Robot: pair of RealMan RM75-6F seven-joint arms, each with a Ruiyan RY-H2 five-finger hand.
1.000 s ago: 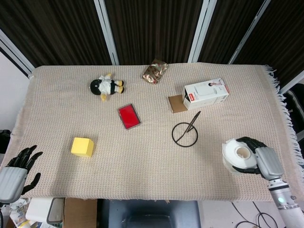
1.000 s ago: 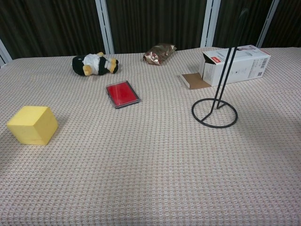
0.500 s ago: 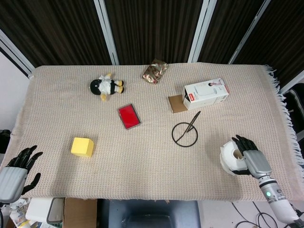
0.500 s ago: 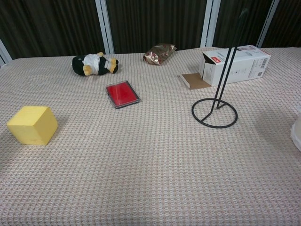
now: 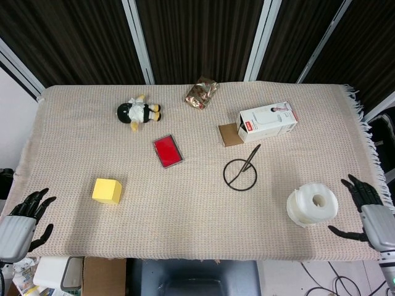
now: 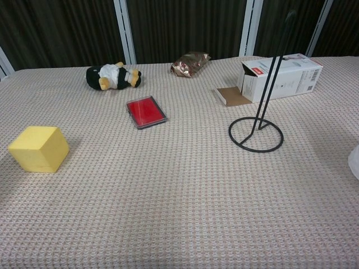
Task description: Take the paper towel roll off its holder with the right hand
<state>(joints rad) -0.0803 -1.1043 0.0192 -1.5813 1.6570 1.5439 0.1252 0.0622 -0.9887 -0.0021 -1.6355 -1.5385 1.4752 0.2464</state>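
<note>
Right hand (image 5: 372, 216) is held wide, gripping nothing, at the table's (image 5: 203, 234) right edge. Paper towel roll (image 5: 312, 206) is laid on end beside it, apart from the holder (image 5: 241, 172).

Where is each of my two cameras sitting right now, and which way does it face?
Head view: high above the near table edge, looking steeply down on the whole table; left robot hand and right robot hand both show, open, the paper towel roll lying beside the right.
Chest view: low at the near edge, looking across toward the curtains; no robot hand shows.
Shared: holder, yellow block, white box.
</note>
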